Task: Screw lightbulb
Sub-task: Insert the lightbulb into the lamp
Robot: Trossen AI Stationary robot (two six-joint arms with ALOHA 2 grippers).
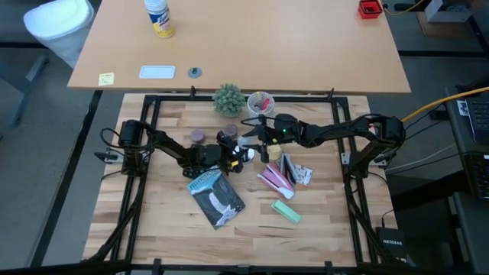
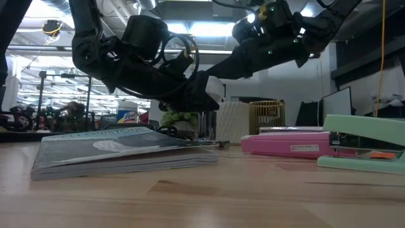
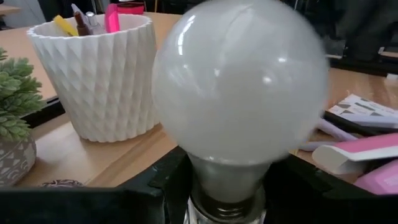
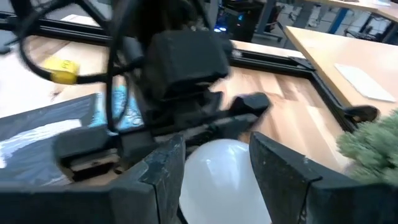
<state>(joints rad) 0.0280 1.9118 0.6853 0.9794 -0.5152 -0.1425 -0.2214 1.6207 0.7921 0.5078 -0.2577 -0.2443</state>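
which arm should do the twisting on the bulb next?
Right, probably. The right claw already straddles the lightbulb's globe, its fingers on either side. The left claw grips the lamp socket below the bulb, so it suits steadying better.

overhead, table-level, two wrist close-ups share lightbulb [image 3: 239, 87].

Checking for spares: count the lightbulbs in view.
1. The lightbulb sits mid-table between the two arms, its screw end at the socket in the left gripper and the right gripper around its globe. Others may be hidden.
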